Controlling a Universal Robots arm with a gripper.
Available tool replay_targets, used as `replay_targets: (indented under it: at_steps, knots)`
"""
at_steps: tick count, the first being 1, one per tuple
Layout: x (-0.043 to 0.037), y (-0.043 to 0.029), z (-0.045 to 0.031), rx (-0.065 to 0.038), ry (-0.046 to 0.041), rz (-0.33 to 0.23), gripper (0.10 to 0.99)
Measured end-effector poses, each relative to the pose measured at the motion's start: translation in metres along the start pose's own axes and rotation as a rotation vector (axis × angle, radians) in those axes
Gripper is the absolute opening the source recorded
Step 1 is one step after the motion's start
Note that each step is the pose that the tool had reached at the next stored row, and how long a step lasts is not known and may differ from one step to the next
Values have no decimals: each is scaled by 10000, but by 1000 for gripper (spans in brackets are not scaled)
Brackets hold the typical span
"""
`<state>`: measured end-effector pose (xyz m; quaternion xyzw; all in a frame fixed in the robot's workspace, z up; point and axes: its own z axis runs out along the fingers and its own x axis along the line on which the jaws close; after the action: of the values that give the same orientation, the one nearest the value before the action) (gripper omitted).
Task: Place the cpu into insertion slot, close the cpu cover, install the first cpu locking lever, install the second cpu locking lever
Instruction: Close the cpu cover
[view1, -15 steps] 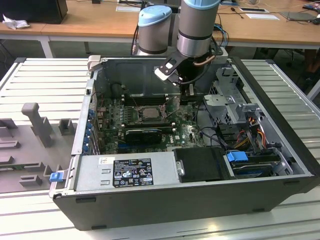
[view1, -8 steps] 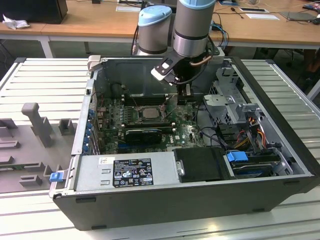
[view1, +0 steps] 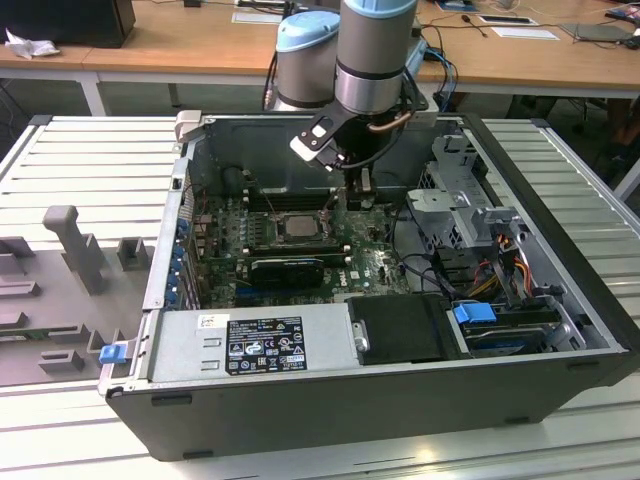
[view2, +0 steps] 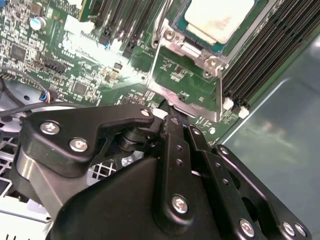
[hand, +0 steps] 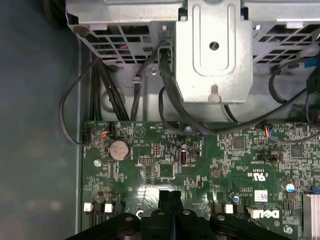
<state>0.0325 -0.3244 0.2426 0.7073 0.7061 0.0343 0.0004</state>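
Note:
The cpu (view1: 297, 226) lies flat in the insertion slot (view1: 268, 228) on the green motherboard, its silvery-beige top (view2: 217, 17) facing up. The cpu cover (view2: 194, 49) stands open at the socket's edge as a silvery frame. A thin metal locking lever (view2: 219, 95) runs along one socket edge. My gripper (view1: 362, 200) hangs low over the board, just to the exterior view's right of the socket. Its black fingers (hand: 170, 196) are pressed together and shut, with nothing visible between them. The gripper's tips (view2: 169, 114) sit close to the socket bracket's corner.
Long black memory slots (view2: 270, 45) flank the socket. A long black card (view1: 290, 268) lies in front of it. A metal drive cage (hand: 212, 50) with black cables (hand: 115, 95) stands beyond the board's edge. The case wall (view2: 280, 135) and the power supply (view1: 250, 345) close in the space.

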Motion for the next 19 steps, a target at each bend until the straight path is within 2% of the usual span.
replay_targets:
  at_steps: [13,19]
  knots:
    - [0,-308,-11,-1,2,0,106]
    - [-6,-378,99,1,1,-19,106]
